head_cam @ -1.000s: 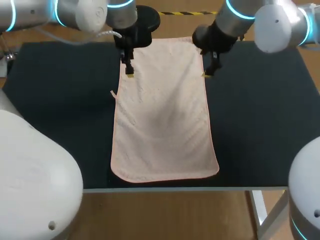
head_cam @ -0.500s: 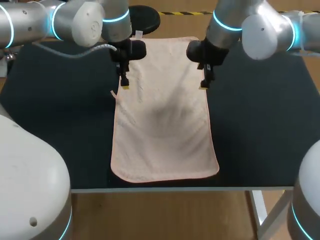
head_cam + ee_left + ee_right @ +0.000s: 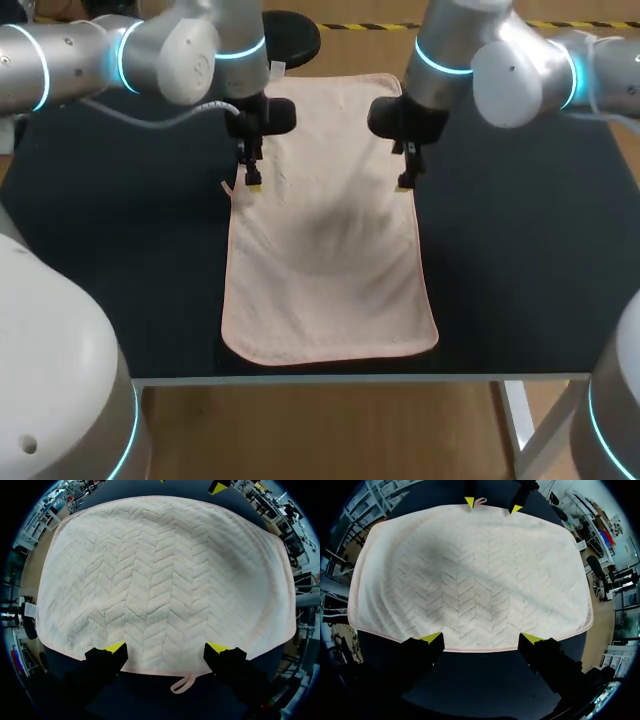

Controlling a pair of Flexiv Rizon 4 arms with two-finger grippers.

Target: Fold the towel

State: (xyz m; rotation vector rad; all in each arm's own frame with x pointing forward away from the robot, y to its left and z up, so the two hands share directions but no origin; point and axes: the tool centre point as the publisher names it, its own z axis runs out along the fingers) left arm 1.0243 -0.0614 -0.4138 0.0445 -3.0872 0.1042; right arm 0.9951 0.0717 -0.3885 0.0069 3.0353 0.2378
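Left claw (image 3: 253, 184) and right claw (image 3: 404, 185) are being brought nearer along the long edges of the towel (image 3: 325, 260) than a second ago. It is being left flat and lengthwise on the dark surface (image 3: 520, 250), near end at the surface's near edge. Soft, light, limp handling is being expected, with edges or corners judged best for pinching. Both are being held spread over opposite long edges, beyond midway.

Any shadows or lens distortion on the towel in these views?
Head view: a soft grey shadow lies across the middle of the pale pink terry towel, and its edges read straight. Left wrist view: the fisheye bows its edges; the light is mostly even and the herringbone weave is sharp. Right wrist view: same bowing, with a diagonal shadow band across it.
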